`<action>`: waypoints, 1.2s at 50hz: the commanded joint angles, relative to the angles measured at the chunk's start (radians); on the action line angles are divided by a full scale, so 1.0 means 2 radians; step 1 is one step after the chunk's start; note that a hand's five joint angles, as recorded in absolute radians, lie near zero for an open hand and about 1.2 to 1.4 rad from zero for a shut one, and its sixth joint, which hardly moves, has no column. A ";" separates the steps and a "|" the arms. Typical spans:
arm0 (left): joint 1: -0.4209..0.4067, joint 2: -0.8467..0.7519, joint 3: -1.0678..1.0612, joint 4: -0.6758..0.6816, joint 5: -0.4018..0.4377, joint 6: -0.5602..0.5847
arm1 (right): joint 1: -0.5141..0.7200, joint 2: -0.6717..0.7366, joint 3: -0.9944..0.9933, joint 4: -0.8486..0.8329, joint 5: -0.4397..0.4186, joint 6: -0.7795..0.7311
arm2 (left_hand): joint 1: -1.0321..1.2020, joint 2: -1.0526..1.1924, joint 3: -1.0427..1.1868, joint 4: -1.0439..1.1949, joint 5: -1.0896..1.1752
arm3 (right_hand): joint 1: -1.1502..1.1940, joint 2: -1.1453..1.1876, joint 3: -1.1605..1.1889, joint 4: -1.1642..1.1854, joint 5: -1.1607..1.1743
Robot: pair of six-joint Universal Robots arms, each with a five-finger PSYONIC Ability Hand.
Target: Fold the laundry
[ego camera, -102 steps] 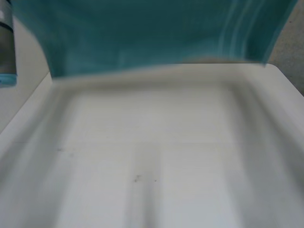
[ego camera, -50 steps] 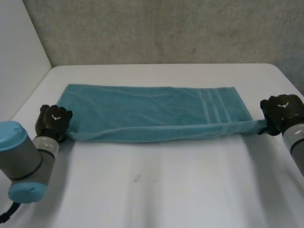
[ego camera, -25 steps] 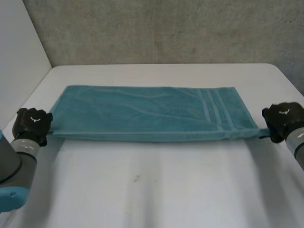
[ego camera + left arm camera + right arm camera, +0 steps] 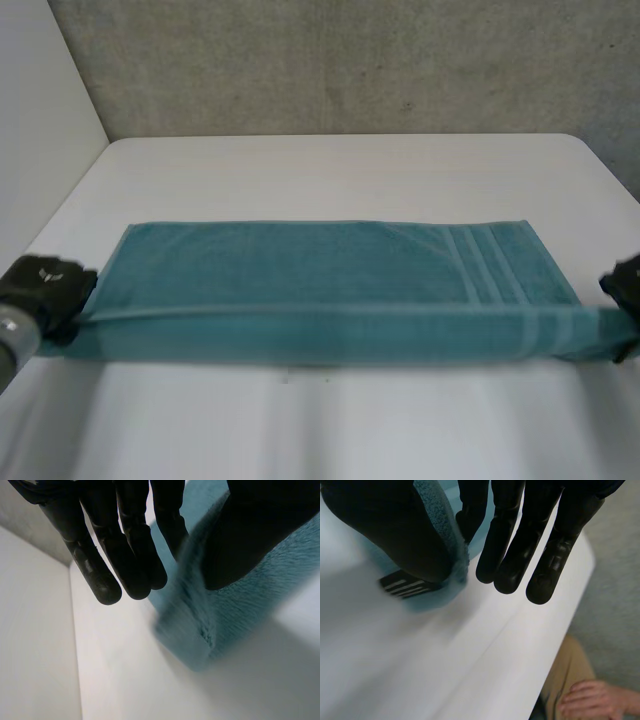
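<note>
The teal towel (image 4: 320, 285), judged soft, light and limp and so best held at its corners, lies stretched along the white table (image 4: 330, 170), its near left corner pinched between thumb and near-straight fingers of the left hand (image 4: 45, 290), its near right corner likewise by the right hand (image 4: 628, 285).

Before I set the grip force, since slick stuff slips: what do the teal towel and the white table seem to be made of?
The teal rectangular towel looks like terry cotton, soft and matte: the left wrist view shows a fuzzy pile. The white table looks hard and smooth with a faint sheen, perhaps laminate or plastic; I cannot tell which.
</note>
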 commanded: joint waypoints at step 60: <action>-0.119 -0.047 0.054 0.160 -0.031 -0.187 | 0.056 0.076 -0.083 -0.056 -0.011 0.248 | -0.486 -0.513 -0.510 -0.511 -0.483 | -0.380 -0.485 -0.486 -0.488 -0.472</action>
